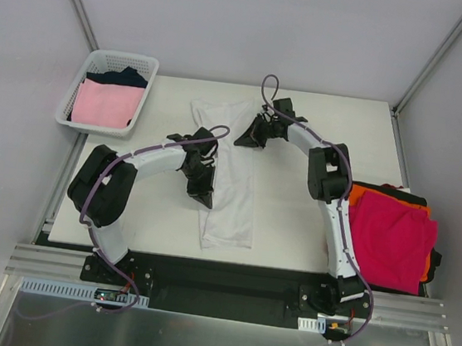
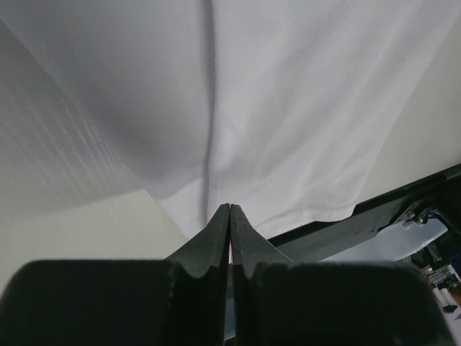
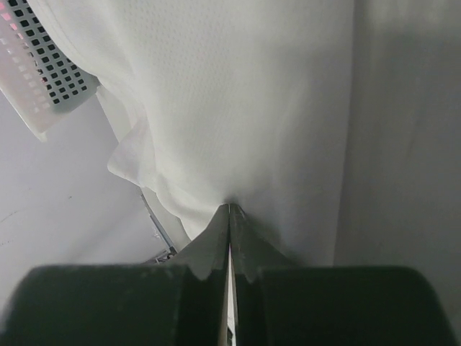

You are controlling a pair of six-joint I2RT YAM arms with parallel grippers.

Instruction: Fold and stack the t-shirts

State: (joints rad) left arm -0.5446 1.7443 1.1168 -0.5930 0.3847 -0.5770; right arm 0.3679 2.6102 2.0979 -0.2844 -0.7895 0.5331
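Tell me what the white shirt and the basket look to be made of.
The white t-shirt: thin matte knit cloth, perhaps sports mesh; wrist views show a fine dotted weave and soft creases. The basket: rigid white plastic by its look, with square-holed lattice walls.

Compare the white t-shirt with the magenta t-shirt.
The white t-shirt lies as a long strip on the table; the magenta t-shirt sits folded atop a stack. The left gripper and right gripper pinch the white t-shirt, not the magenta t-shirt. Both are plain, single-coloured.
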